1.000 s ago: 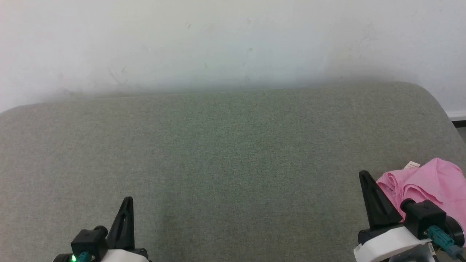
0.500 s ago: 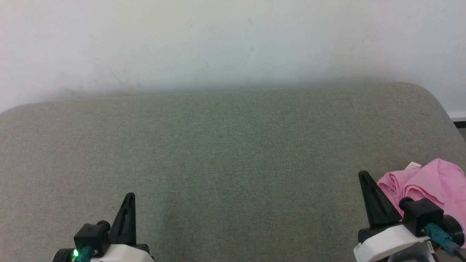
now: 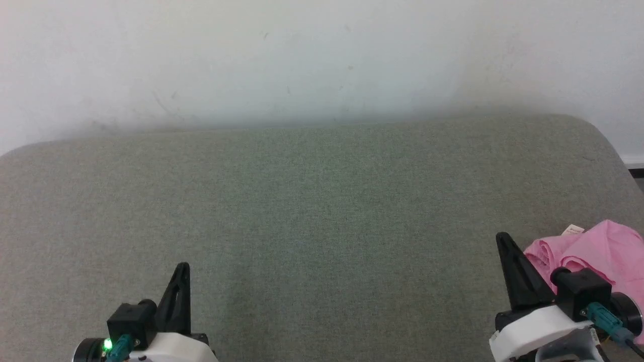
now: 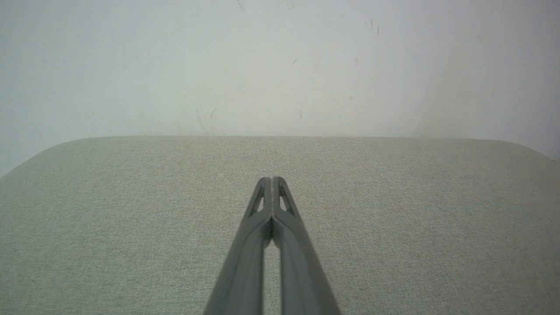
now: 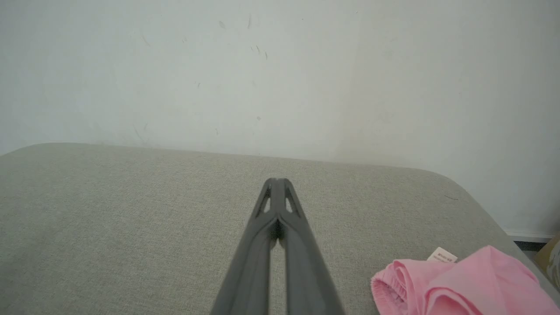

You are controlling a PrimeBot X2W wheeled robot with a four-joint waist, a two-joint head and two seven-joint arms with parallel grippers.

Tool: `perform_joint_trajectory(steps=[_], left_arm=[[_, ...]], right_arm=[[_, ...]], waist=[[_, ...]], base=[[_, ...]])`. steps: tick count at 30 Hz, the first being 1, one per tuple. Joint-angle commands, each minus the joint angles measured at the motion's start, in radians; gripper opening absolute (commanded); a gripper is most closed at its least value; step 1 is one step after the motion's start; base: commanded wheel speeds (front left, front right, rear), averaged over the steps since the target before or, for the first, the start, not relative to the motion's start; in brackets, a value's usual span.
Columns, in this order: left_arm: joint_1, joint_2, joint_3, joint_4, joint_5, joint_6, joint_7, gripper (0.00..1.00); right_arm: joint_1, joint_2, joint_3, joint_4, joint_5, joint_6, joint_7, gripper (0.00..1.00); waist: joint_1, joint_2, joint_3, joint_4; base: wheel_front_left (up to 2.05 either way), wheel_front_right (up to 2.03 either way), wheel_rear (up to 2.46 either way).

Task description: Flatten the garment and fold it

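Pink, thin cloth, the garment (image 3: 598, 246) lies bunched near the right end of the cushion (image 3: 322, 201). It runs off the head view's edge, so I cannot tell how its far part lies. It looks light and limp: it should drape, stretch and slide between narrow fingers, and hold no shape of its own once lifted. The gathered waistband (image 5: 393, 284) faces the right gripper and is the thickest, firmest roll, so it is probably the best place to pinch. The white label (image 5: 442, 254) beside it marks that edge. The right gripper (image 3: 503, 240) is just beside the bundle, apparently not touching it, its fingers pressed together on nothing. The left gripper (image 3: 181, 267) is well apart over bare cushion, fingers likewise together and empty. Behind stands a pale wall (image 3: 322, 60).
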Motion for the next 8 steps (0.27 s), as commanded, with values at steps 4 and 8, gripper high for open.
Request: perform_joint_trajectory(steps=[4,8], left_arm=[[-0.020,-0.007,-0.002,-0.010,0.015,0.007,0.011,0.00],[-0.024,-0.009,-0.003,-0.014,0.021,0.008,0.019,0.00]], right_arm=[[-0.016,0.002,-0.002,0.006,-0.010,0.000,0.007,0.00],[-0.020,0.002,-0.003,0.008,-0.013,0.000,0.011,0.00]], waist=[[-0.0001,0.0000,0.000,0.001],[-0.0001,0.0000,0.000,0.003]], base=[[0.00,0.00,0.00],[0.00,0.00,0.00]])
